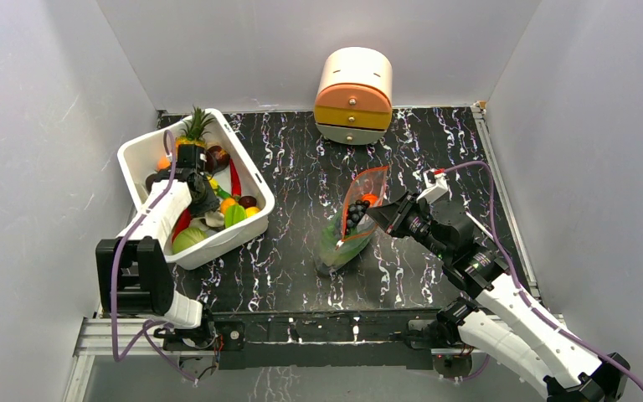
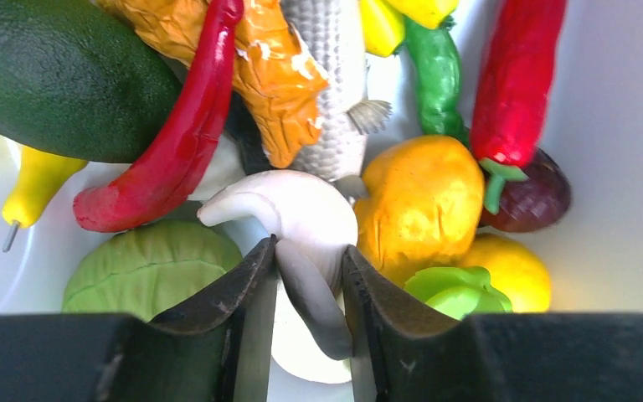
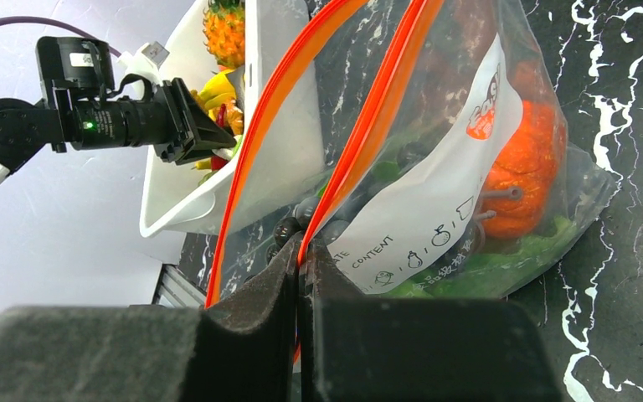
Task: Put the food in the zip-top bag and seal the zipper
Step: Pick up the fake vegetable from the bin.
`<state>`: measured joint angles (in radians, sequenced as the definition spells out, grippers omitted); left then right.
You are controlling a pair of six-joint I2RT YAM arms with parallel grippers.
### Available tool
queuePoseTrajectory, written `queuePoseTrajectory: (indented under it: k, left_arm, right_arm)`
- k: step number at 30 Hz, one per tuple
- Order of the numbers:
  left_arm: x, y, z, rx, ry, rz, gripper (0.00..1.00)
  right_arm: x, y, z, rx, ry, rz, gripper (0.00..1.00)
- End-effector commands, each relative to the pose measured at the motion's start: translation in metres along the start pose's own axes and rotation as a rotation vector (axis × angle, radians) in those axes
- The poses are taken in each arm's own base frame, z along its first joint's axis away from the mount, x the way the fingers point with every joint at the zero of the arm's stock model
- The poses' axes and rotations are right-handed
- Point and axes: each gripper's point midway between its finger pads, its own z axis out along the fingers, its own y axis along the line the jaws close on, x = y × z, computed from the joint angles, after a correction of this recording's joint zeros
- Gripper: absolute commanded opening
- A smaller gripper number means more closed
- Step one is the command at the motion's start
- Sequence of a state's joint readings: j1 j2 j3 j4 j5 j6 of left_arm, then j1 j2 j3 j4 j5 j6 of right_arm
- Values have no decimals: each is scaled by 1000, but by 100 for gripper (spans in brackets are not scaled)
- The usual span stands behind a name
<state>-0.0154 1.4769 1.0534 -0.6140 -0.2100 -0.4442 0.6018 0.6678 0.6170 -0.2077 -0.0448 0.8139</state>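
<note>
The zip-top bag point(image 1: 347, 239) stands open at mid-table and holds an orange fruit point(image 3: 523, 167), dark grapes and green leaves. My right gripper point(image 1: 378, 213) is shut on one lip of its red-orange zipper point(image 3: 368, 109), jaws pinched flat on the strip point(image 3: 300, 260); the other lip gapes away to the left. My left gripper point(image 1: 203, 203) is down in the white tub point(image 1: 134, 151), its jaws point(image 2: 310, 260) closed on a white-and-grey mushroom piece point(image 2: 301, 209). The pale green cabbage point(image 2: 146, 268) lies just left of it, a slim red chilli point(image 2: 176, 142) above it.
The tub also holds a pineapple point(image 1: 192, 126), a dark green avocado point(image 2: 59, 84), a yellow-orange fruit point(image 2: 423, 205), a red pepper point(image 2: 515, 75), a toy fish and other pieces. A peach-and-yellow drawer unit point(image 1: 353, 96) stands at the back. Grey walls close in both sides.
</note>
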Motion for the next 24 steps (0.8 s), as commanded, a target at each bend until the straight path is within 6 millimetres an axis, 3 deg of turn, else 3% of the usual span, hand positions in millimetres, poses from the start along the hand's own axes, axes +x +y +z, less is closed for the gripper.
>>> queuePoseTrajectory:
  k: [1, 12, 18, 21, 24]
  left_arm:
    - [-7, -11, -21, 79, -40, -24, 26]
    - [-25, -11, -44, 90, -97, -28, 23]
    - [-30, -12, -59, 116, -128, -29, 14]
    - [-33, -13, -64, 128, -143, -26, 2]
    - [-35, -16, -71, 152, -146, -23, 0]
  right_arm:
    - [-21, 23, -2, -81, -68, -1, 0]
    - [-19, 20, -3, -67, -66, -5, 0]
    - [-24, 21, -5, -65, -82, -10, 0]
    - [-24, 22, -6, -67, -83, -10, 0]
    - [-24, 23, -7, -71, -85, -12, 0]
